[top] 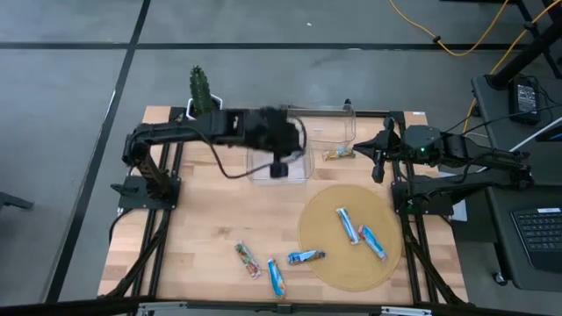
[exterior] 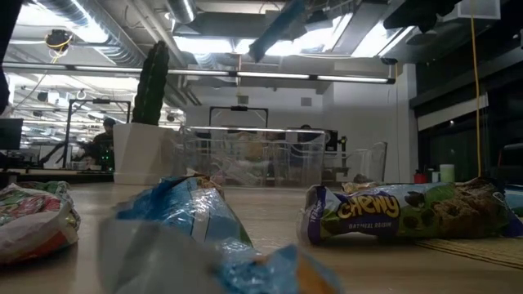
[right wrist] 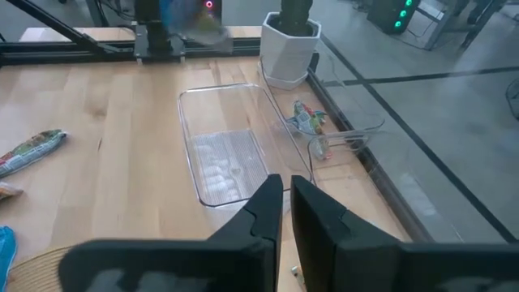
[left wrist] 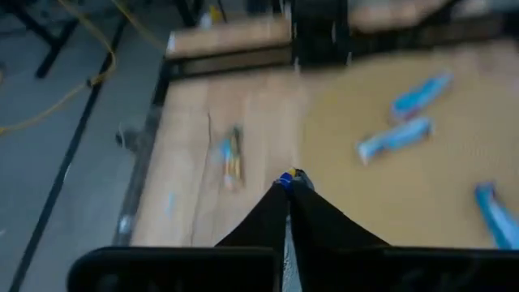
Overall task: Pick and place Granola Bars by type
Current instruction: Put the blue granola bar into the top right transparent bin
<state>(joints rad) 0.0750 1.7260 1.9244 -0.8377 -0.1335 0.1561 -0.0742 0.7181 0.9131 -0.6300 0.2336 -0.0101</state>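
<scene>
1. From the high view I see the left gripper [top: 278, 167] just above the frame's center, hanging over a clear bin [top: 299, 172] at the back of the wooden table [top: 202, 228].
2. In the left wrist view its fingers [left wrist: 302, 212] are clenched together with a scrap of blue wrapper at their tips, so it looks clamped on a blue bar [left wrist: 285, 178], though only that tip shows.
3. The right gripper [top: 379, 158] waits right of center at the back of the table, beside a second clear bin [top: 329, 123].
4. In the right wrist view its fingers [right wrist: 268, 212] are pressed nearly together with nothing between them.
5. One gold-wrapped bar [top: 337, 154] lies just in front of that second bin; the right wrist view shows a red-and-green one against the bin's wall [right wrist: 305, 118].
6. On the round tan mat [top: 329, 254] in the lower right of the high view lie two blue bars [top: 349, 225], [top: 372, 242], and a third blue bar [top: 306, 257] straddles its left edge.
7. Left of the mat, on bare wood, lie another blue bar [top: 277, 277] and a red multicolour bar [top: 247, 260].
8. The low view shows a green bar [exterior: 409, 212] marked "Chewy" close to the camera at the right.
9. A potted cactus [top: 201, 90] stands at the table's upper left corner.
</scene>
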